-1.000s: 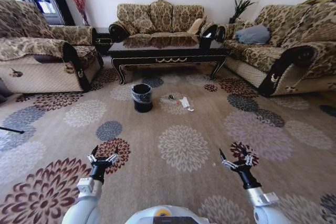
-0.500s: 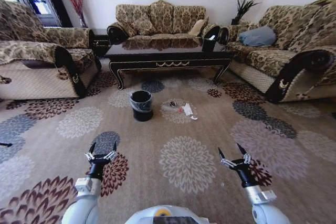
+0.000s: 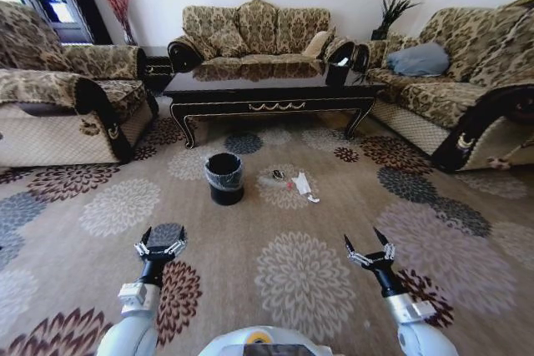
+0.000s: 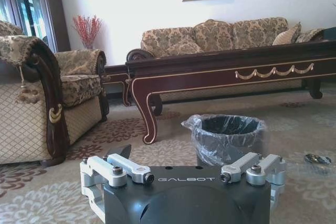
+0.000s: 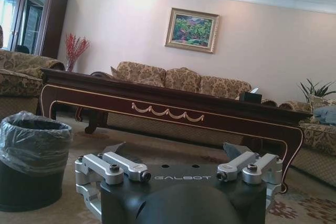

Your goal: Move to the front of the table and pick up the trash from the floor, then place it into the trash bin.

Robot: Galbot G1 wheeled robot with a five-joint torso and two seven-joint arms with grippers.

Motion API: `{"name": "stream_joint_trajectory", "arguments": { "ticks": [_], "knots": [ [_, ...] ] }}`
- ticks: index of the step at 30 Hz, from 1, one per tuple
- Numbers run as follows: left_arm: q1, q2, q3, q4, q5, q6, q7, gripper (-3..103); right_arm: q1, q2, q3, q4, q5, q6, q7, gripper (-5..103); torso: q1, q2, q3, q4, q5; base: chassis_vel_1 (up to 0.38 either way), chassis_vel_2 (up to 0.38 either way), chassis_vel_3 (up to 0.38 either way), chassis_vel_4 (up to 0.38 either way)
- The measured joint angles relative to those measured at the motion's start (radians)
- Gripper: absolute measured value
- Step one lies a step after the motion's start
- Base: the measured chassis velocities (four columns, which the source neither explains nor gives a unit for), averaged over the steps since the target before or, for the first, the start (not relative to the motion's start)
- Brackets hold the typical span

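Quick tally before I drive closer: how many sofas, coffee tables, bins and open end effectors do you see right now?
Sofas: 3, one at the back wall, one on the left, one on the right
Coffee tables: 1, the table
Bins: 1, the trash bin
End effectors, both open: 2, left end effector, right end effector
Total: 7

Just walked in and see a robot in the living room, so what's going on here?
The robot faces the table with the trash lying on the floor beside the trash bin. Nothing is picked up yet: the left gripper and right gripper are both open and empty, held low in front.
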Motion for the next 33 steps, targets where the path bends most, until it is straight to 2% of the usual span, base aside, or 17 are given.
{"name": "stream_joint_trajectory", "arguments": {
  "ticks": [16, 19, 22, 33],
  "knots": [
    [-0.004, 0.002, -0.011, -0.006, -0.003, 0.010, -0.007, 100, 0.002, 0.002, -0.005, -0.006, -0.006, 0.002, 0.000, 100, 0.000, 0.001, 0.001, 0.0001, 0.0001, -0.192, 0.201, 0.195, -0.202],
    [-0.008, 0.006, -0.014, -0.006, -0.006, 0.014, -0.007, 103, 0.004, 0.002, -0.007, -0.007, -0.008, 0.000, 0.001, 100, 0.000, 0.001, 0.001, 0.0000, 0.0000, -0.213, 0.196, 0.215, -0.190],
    [-0.016, 0.009, -0.016, -0.003, -0.013, 0.019, -0.011, 100, 0.005, 0.002, -0.010, -0.007, -0.013, -0.001, 0.001, 100, 0.000, 0.001, 0.001, 0.0001, 0.0001, -0.208, 0.208, 0.223, -0.203],
    [-0.067, 0.033, 0.002, -0.012, -0.034, 0.065, -0.015, 99, 0.000, 0.008, -0.014, -0.008, -0.028, -0.001, 0.001, 100, 0.000, 0.001, 0.001, 0.0000, 0.0002, -0.201, 0.200, 0.207, -0.202]
  ]
}}
